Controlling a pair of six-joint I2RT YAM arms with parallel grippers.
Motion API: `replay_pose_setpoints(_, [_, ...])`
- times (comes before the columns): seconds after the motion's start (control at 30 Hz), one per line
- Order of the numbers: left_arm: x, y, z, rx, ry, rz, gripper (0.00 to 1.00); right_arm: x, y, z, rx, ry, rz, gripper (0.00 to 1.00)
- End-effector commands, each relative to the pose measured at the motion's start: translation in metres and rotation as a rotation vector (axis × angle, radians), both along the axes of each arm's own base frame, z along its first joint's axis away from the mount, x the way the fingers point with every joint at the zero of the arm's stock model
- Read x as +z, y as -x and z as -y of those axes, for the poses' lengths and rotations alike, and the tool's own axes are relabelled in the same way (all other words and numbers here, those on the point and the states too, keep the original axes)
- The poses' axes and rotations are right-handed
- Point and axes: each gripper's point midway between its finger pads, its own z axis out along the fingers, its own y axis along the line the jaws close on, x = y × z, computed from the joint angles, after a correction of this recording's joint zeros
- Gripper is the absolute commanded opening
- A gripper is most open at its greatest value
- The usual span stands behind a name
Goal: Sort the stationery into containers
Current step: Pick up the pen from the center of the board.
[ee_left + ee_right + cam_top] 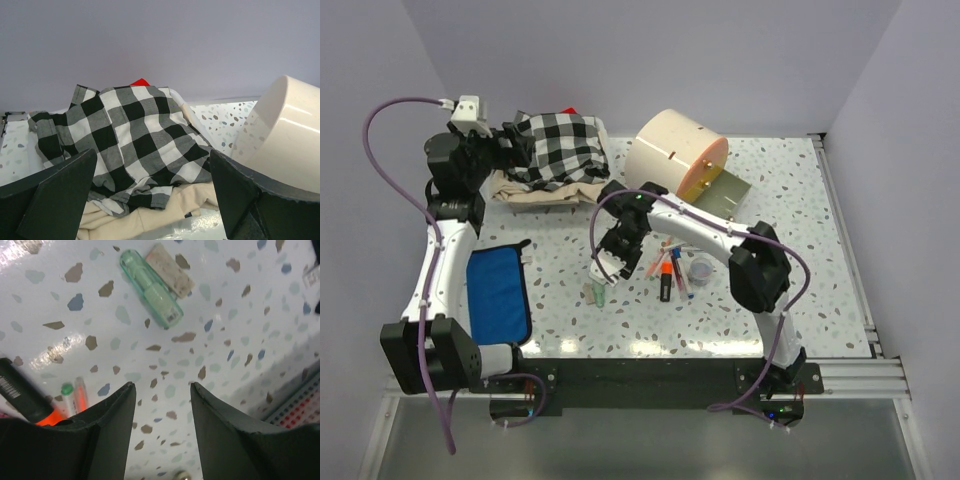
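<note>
The right gripper (161, 387) is hanging low over the speckled table (800, 300) with its 2 fingers half open and nothing between them, which suits a tool that is lining up on a small flat piece rather than carrying one. In its wrist view the green eraser (150, 287) is lying at 12 o'clock of the gap, with the beige eraser (170, 269) touching its far side. From above, both erasers are sitting just at 6 o'clock of the gripper. Being pressed together, they are probably making a clean single grab awkward. The orange highlighter (666, 278), the pens (677, 262) and the clear pot (700, 268) are lying bunched at 3 o'clock of the gripper, near one another and not yet sorted. The cabinet (675, 155) is standing at 1 o'clock, well apart from the erasers, so anything picked here is facing a reach across the pile. The left gripper (152, 155) is staying out of it at 10 o'clock of the table, fingers parted and holding nothing, pointing at the checked cloth (130, 140), presumably parked so the right arm is working unobstructed.
</note>
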Motion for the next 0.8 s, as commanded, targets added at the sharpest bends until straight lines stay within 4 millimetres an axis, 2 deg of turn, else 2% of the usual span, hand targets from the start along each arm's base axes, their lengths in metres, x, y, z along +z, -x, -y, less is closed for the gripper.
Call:
replay_pose_setpoints(0.0, [0.024,0.012,-0.008,0.046,0.023,0.113,1.0,0.0,0.029,-0.014,0.234,-0.016,-0.028,0.53])
replay_pose_setpoints(0.03, [0.023,0.007,-0.005,0.025,0.035,0.115,1.0,-0.002,0.032,-0.015,0.259,-0.014,-0.029,0.54])
replay_pose_setpoints(0.07, [0.042,0.003,-0.004,0.011,0.031,0.152,1.0,-0.013,0.036,-0.017,0.286,0.008,-0.043,0.54])
replay_pose_setpoints(0.13, [0.04,-0.014,-0.006,0.013,0.048,0.126,1.0,-0.015,0.04,-0.019,0.336,0.017,-0.038,0.54])
replay_pose_setpoints(0.17, [0.055,-0.018,-0.008,0.02,0.047,0.15,1.0,-0.022,0.042,-0.022,0.35,0.026,-0.045,0.54])
replay_pose_setpoints(0.23, [0.055,-0.024,-0.011,0.026,0.062,0.147,1.0,-0.026,0.044,-0.029,0.378,0.023,-0.038,0.55])
replay_pose_setpoints(0.33, [0.056,-0.02,-0.013,0.033,0.089,0.162,1.0,-0.039,0.043,-0.037,0.397,0.034,-0.046,0.55])
replay_pose_setpoints(0.37, [0.05,-0.019,-0.016,0.04,0.094,0.152,1.0,-0.039,0.043,-0.041,0.402,0.036,-0.037,0.55])
replay_pose_setpoints(0.4, [0.049,-0.017,-0.017,0.042,0.107,0.148,1.0,-0.049,0.043,-0.042,0.408,0.051,-0.048,0.55])
replay_pose_setpoints(0.57, [0.036,-0.012,-0.026,0.067,0.12,0.119,1.0,-0.059,0.04,-0.052,0.416,0.055,-0.042,0.55])
replay_pose_setpoints(0.77, [0.038,-0.008,-0.032,0.076,0.131,0.117,1.0,-0.083,0.033,-0.044,0.422,0.15,-0.029,0.55])
